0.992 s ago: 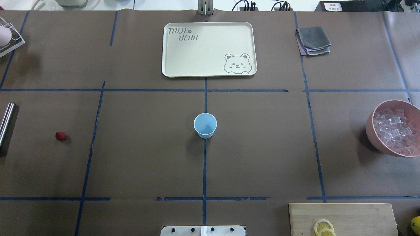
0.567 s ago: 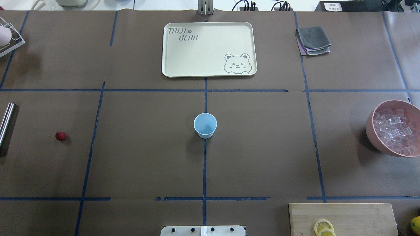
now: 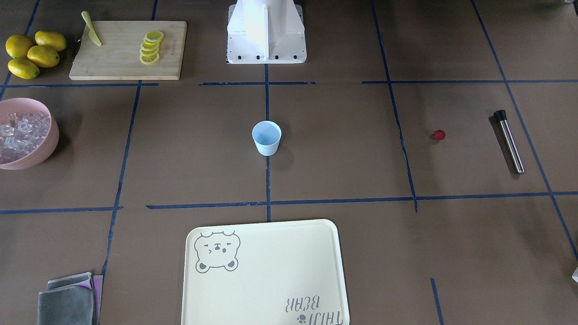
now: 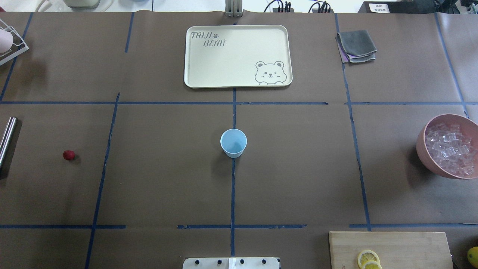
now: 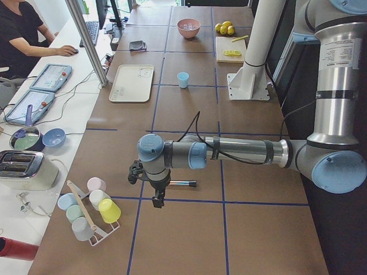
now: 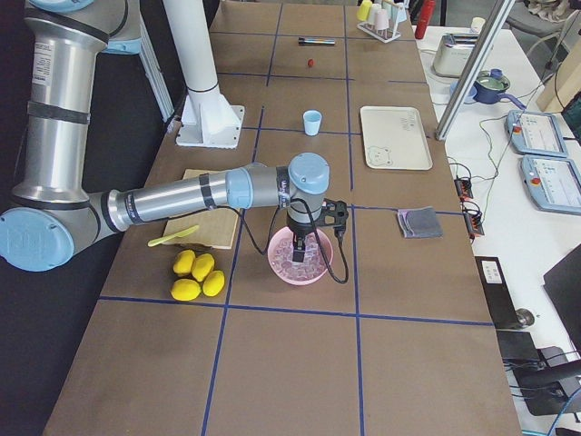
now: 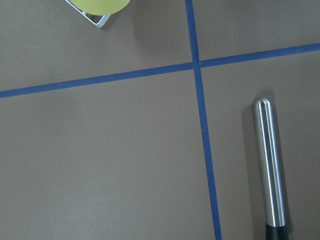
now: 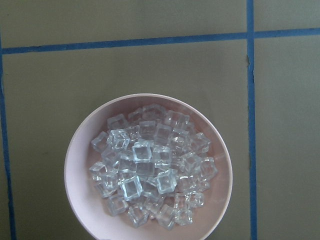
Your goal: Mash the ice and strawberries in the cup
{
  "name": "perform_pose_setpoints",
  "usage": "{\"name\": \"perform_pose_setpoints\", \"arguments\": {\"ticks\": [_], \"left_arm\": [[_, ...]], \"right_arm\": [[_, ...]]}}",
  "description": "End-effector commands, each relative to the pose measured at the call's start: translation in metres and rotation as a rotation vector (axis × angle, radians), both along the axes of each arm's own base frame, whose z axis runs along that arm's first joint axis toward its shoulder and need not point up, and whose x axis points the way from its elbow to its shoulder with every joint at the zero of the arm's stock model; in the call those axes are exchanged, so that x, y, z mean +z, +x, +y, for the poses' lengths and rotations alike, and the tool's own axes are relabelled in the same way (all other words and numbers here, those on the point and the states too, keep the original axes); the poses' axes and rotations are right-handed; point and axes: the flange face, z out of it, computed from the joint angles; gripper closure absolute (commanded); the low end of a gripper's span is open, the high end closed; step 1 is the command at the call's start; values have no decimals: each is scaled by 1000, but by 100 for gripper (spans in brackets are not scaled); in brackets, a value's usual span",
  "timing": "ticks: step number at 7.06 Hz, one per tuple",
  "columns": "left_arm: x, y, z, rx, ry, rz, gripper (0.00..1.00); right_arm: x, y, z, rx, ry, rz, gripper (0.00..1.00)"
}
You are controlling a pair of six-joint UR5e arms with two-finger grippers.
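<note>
Brown paper, ruled into cells by blue tape, is covering the table [image 4: 298,168], apparently so that each item is keeping a fixed station.

The left arm [image 5: 241,152] is reaching low over the table's left end. The left gripper [image 5: 156,197] is pointing down just beside the steel muddler [image 7: 269,165], a placement that suits taking up the mashing tool. Whether its fingers are wide or narrow cannot be told, since only the side view is showing them.

The right arm [image 6: 182,202] is stretching out over the opposite end. The right gripper [image 6: 300,252] is hanging directly above the pink bowl [image 4: 422,149], probably staged for lifting cubes. Its finger spacing likewise cannot be told.

The cream tray [image 4: 231,63] is lying on the far side of the centre line, and the wooden board [image 3: 117,54] with lemon slices [image 3: 150,47] is sitting near the robot's base; neither is serving the present task.

The cup [image 4: 233,142] is standing upright at the table's centre, on the central tape line, within reach of both arms. No ice or berry is showing inside it, so filling appears not yet begun.

The ice [image 8: 150,170] is lying heaped in the bowl, well apart from the cup on the robot's right.

The strawberry [image 4: 68,155] is resting alone on the paper, between the cup and the muddler but nearer the muddler.
</note>
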Motion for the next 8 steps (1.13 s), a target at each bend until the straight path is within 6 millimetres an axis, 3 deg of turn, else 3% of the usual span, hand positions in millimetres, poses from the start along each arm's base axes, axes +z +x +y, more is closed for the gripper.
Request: {"name": "perform_pose_setpoints", "arguments": {"ticks": [1, 2, 3, 5, 8], "left_arm": [[-2, 1, -1, 0, 3, 1, 0], [-2, 0, -1, -1, 5, 1, 0], [-3, 0, -1, 0, 7, 1, 0], [3, 2, -2, 4, -5, 1, 0], [3, 2, -2, 4, -4, 1, 0]], "right_arm": [[-13, -38, 4, 67, -109, 5, 3], [-4, -56, 22, 127, -129, -10, 4], [0, -69, 28, 187, -148, -36, 4], [5, -131, 31, 306, -217, 24, 7], [24, -130, 34, 337, -265, 39, 10]]}}
